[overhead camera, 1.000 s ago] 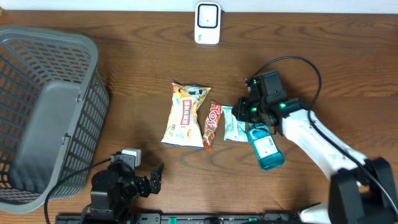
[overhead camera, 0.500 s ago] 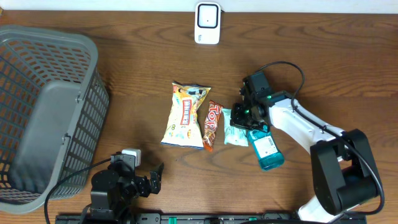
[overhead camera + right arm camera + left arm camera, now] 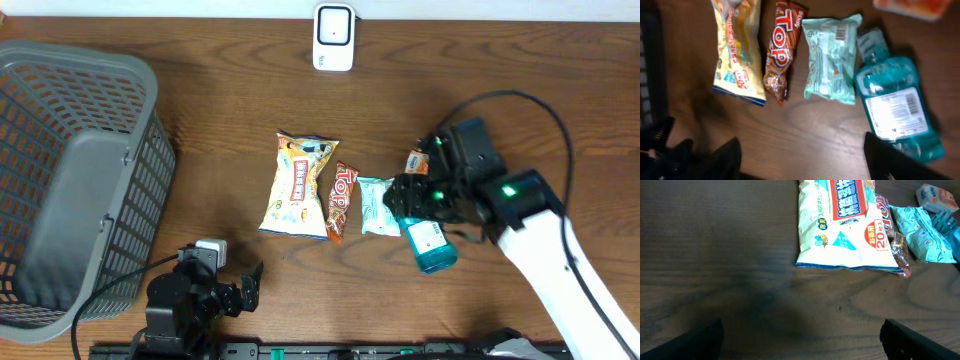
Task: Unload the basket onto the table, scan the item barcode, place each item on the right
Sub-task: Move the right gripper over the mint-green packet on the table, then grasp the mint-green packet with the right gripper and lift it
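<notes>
A basket point(image 3: 80, 180) is set at the left, a scanner point(image 3: 333, 37) at the far edge. In the middle, a snack bag point(image 3: 297, 185), chocolate bar point(image 3: 342, 200), small packet point(image 3: 377, 205) and bottle point(image 3: 428, 240) are laid side by side, left to right

The right arm point(image 3: 545, 260) stretches in from the near right corner, wrist tipped down, the right gripper point(image 3: 802, 152) hanging face-down with its 2 fingers spread wide apart, while the left arm point(image 3: 185, 300) sits folded low at its base, the left gripper point(image 3: 800, 342) gaping fully.
</notes>
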`<state>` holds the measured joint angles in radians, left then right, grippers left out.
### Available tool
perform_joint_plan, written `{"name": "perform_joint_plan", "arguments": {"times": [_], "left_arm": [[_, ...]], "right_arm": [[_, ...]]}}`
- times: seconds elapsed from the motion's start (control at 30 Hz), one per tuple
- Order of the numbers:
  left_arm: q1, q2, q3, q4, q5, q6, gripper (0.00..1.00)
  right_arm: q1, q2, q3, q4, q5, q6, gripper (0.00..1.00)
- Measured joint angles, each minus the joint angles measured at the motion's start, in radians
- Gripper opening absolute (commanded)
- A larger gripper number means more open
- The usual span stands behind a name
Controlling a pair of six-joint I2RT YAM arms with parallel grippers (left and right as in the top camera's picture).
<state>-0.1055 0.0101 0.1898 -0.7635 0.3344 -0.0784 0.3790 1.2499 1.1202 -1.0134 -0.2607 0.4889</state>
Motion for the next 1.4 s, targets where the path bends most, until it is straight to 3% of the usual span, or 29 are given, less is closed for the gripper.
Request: {"name": "perform_joint_plan", "arguments": {"times": [0.33,0.6,0.87,1.07,1.2,1.4], "left_arm": [[0.000,0.000,0.000,0.000,0.000,0.000,1.00],[0.000,0.000,0.000,0.000,0.000,0.000,1.00],[0.000,0.000,0.000,0.000,0.000,0.000,1.00],[0.000,0.000,0.000,0.000,0.000,0.000,1.00],[0.000,0.000,0.000,0.000,0.000,0.000,1.00],[0.000,0.000,0.000,0.000,0.000,0.000,1.00]], "right_arm": [[0.000,-0.075,-0.013,-0.071,0.026,0.002,0.99],[0.000,-0.075,-0.185,0.005,0.026,0.098,0.99],[0.000,-0.072,-0.426,0.328,-0.038,0.239,0.99],[0.005,-0.053,-0.613,0.636,-0.076,0.542,0.96],[0.013,-0.019,-0.666,0.783,-0.070,0.663,0.95],[0.037,0.028,-0.673,0.870,-0.004,0.822,0.97]]}}
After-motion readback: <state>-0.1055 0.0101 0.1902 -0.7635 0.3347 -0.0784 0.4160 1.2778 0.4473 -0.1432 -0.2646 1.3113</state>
